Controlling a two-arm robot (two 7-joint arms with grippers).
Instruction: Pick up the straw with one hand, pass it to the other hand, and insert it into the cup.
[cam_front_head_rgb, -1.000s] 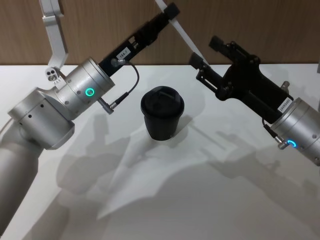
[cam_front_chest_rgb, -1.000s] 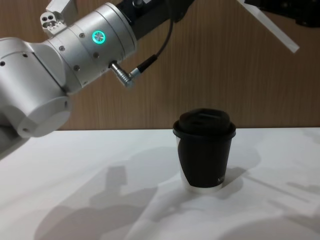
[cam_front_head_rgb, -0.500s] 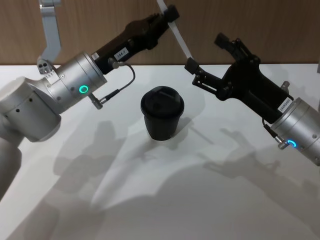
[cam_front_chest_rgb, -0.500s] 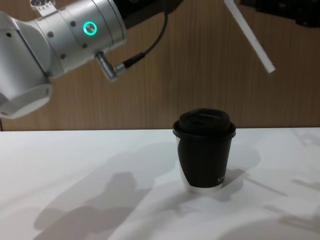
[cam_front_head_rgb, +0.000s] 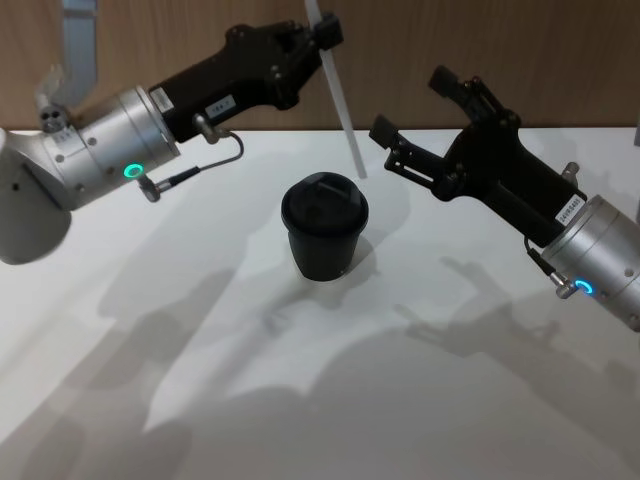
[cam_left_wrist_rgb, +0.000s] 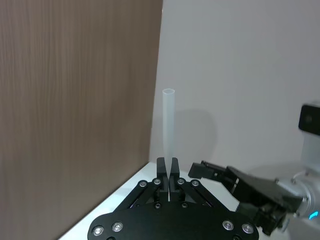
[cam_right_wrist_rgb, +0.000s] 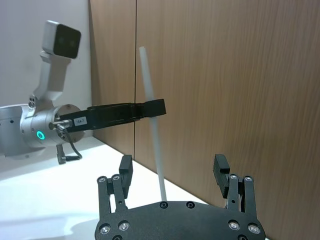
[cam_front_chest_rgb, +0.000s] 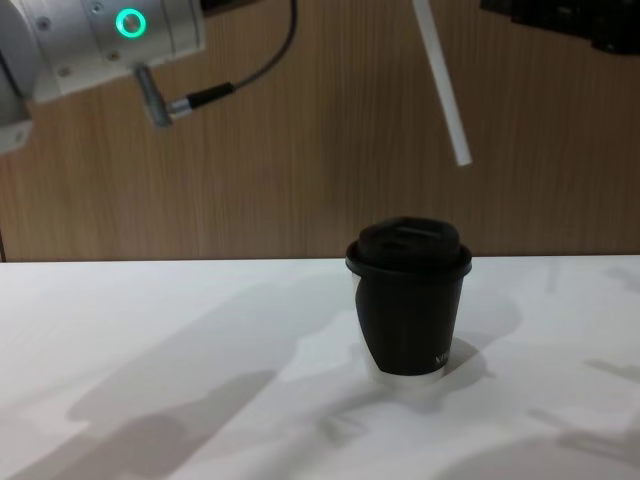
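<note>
I'm clamping the left gripper (cam_front_head_rgb: 322, 30) on the straw (cam_front_head_rgb: 338, 100) by its upper part, beyond the cup (cam_front_head_rgb: 324, 228), with the right gripper (cam_front_head_rgb: 412, 103) hanging jaws apart to the right; the straw is likely light and crushable, so I'm planning a gentle mid-shaft grip.

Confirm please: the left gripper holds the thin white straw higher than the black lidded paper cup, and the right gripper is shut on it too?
Not quite. The right gripper is open, fingers spread and off the thin white straw, as the right wrist view shows. The left gripper alone holds it, higher than the black lidded paper cup.
</note>
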